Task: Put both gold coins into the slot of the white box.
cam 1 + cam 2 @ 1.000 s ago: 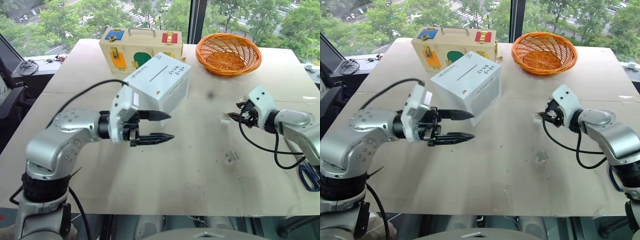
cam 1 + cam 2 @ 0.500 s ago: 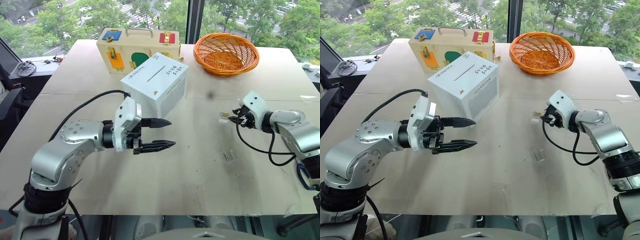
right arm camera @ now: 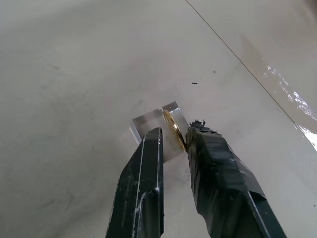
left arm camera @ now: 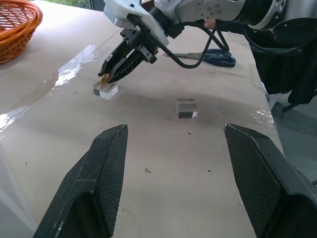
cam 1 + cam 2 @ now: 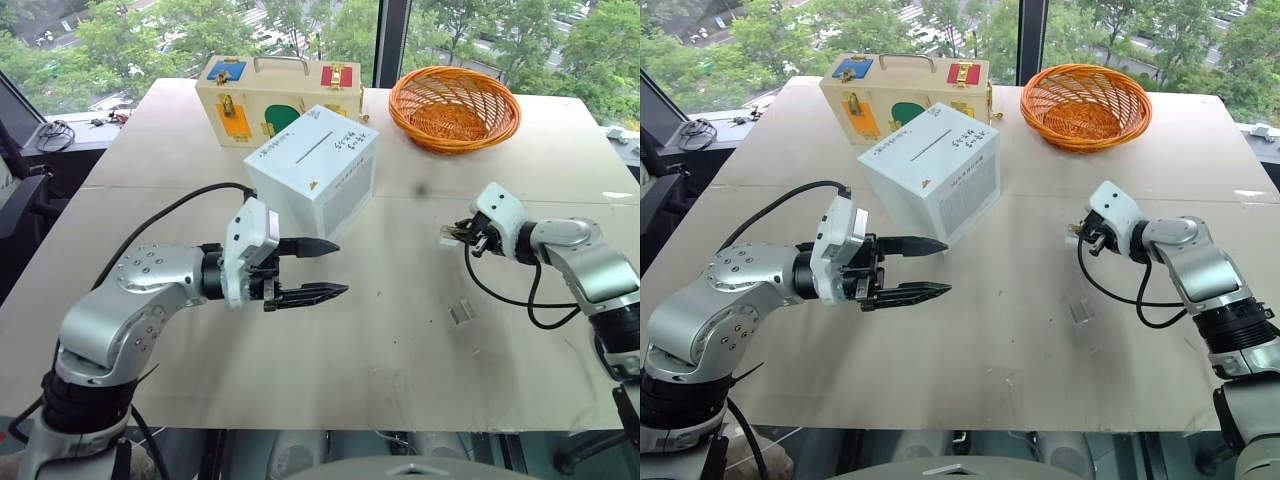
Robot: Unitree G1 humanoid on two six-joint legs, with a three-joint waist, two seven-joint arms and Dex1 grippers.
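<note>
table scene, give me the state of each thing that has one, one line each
left gripper: open, empty, held above the table
right gripper: fingers closing around a gold coin
gold coin: standing on edge in a clear block
second clear block: no coin in it
white box: flat on the table, slot on top
wooden case: shut
basket: upright

Table [image 5: 330,370]: broad pale tabletop with a seam running across its middle. White box [image 5: 312,178], upper centre, resting flat on its base, slot [image 5: 312,148] on its top face. Wooden case [image 5: 270,98] with coloured panels and handle, just behind the box. Orange wicker basket [image 5: 455,106], upper right. Clear plastic block [image 5: 450,236], right of centre, a gold coin [image 3: 174,130] standing upright in it. Second clear block [image 5: 461,313], lower right. Blue-handled scissors [image 4: 210,55] near the right edge.
</note>
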